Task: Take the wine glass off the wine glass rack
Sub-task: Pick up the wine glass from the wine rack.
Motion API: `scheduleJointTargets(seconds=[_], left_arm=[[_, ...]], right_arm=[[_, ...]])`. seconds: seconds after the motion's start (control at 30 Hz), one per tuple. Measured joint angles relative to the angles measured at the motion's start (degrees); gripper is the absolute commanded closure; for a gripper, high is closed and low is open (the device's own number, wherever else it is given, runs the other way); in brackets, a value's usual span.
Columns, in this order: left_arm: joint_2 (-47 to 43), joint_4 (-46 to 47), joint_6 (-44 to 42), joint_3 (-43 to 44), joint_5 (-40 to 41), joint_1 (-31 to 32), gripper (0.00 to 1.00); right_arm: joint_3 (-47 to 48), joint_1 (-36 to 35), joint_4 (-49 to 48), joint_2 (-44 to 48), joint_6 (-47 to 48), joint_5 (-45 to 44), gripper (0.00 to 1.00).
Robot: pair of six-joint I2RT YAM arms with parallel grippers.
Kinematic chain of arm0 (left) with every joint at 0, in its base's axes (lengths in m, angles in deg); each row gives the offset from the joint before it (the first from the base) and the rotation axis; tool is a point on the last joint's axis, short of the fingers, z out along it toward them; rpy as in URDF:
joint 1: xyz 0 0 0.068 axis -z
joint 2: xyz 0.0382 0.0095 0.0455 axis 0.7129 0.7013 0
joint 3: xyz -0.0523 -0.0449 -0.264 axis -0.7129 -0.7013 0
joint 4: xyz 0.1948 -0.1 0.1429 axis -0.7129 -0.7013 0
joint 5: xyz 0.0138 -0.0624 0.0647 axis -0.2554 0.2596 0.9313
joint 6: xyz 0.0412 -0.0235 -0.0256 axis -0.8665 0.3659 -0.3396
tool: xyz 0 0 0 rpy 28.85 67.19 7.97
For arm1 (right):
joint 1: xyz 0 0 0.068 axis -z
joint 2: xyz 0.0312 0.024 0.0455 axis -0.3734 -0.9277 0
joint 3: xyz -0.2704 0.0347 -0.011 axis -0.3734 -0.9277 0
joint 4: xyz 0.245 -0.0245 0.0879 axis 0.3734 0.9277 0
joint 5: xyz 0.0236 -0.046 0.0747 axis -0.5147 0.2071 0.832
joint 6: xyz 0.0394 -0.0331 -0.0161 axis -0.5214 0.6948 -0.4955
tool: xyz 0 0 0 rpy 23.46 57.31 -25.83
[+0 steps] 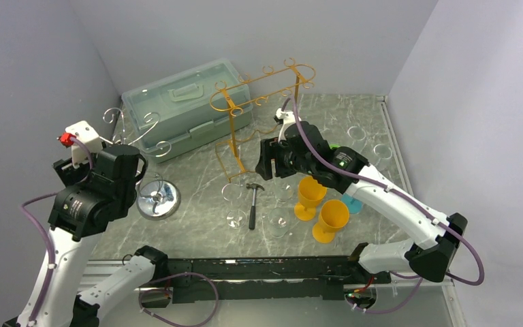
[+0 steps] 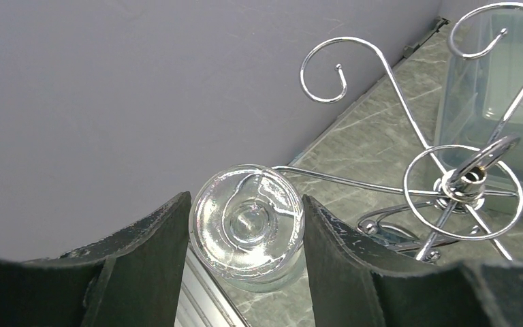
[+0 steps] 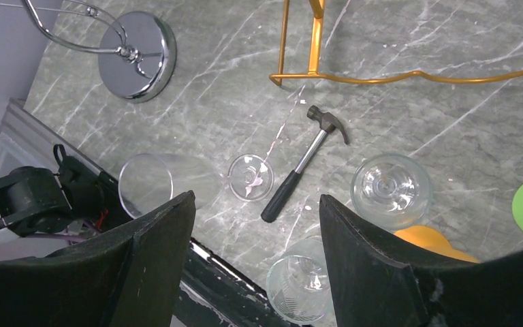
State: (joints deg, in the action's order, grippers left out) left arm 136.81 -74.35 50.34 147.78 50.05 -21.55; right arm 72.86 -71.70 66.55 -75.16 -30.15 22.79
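Left wrist view shows the left gripper (image 2: 247, 235) clamped on the foot of the glass (image 2: 247, 218), between its fingers where a rack (image 2: 463, 180) arm runs rightward, while the right gripper (image 3: 257, 225) gapes above a hammer (image 3: 303, 167).

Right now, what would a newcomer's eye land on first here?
Probably the clear wine glass, foot toward the left wrist camera, snug in the left hand beside the chrome wine glass rack at far left. Next, the two orange goblets by the right arm, then the small hammer lying among clear glasses at centre, in front of the gold wire rack.
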Motion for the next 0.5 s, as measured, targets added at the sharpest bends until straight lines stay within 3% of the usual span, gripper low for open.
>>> scheduleJointTargets(seconds=[0.5], left_arm=[[-1.2,6.3,-4.2,-5.2,3.9,0.0,0.52]], right_arm=[[1.1,-0.2,-0.1,-1.9,0.2,0.0,0.31]])
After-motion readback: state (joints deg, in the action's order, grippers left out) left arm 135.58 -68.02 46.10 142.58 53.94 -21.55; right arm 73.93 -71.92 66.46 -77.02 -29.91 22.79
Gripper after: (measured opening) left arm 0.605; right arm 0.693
